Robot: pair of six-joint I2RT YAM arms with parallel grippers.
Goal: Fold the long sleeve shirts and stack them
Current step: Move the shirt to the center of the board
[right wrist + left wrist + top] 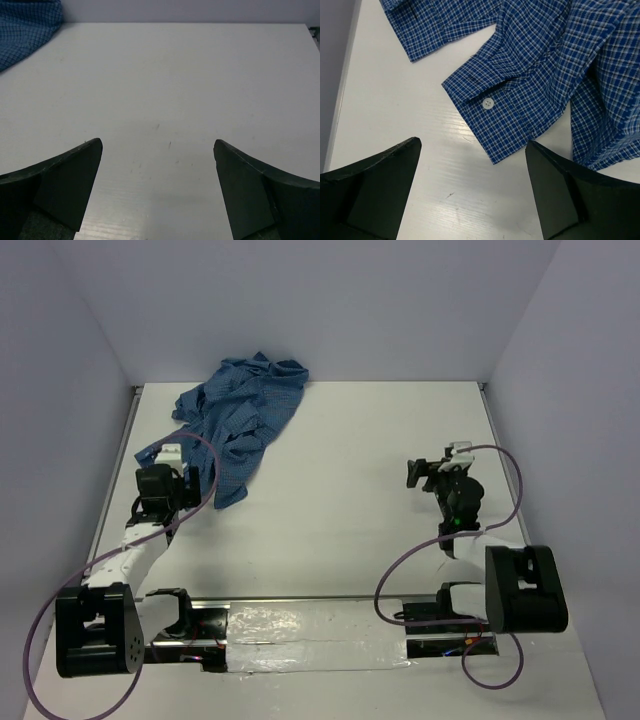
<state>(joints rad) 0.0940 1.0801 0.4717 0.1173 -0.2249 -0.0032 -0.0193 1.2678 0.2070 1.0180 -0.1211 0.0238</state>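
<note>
— Where's the blue checked shirt point(240, 420)?
— Crumpled, upper left of the overhead view. Its sleeve cuff point(490, 117) lies just ahead of the left jaws, which are apart and empty.
— The right jaws?
— Apart too, over the bench point(165, 75), much farther off.

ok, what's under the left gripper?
White table and the buttoned cuff of the blue checked shirt, its corner between the fingertips of the open left gripper in the wrist view. Whether anything lies beneath the crumpled shirt cannot be seen; the cloth covers it.
</note>
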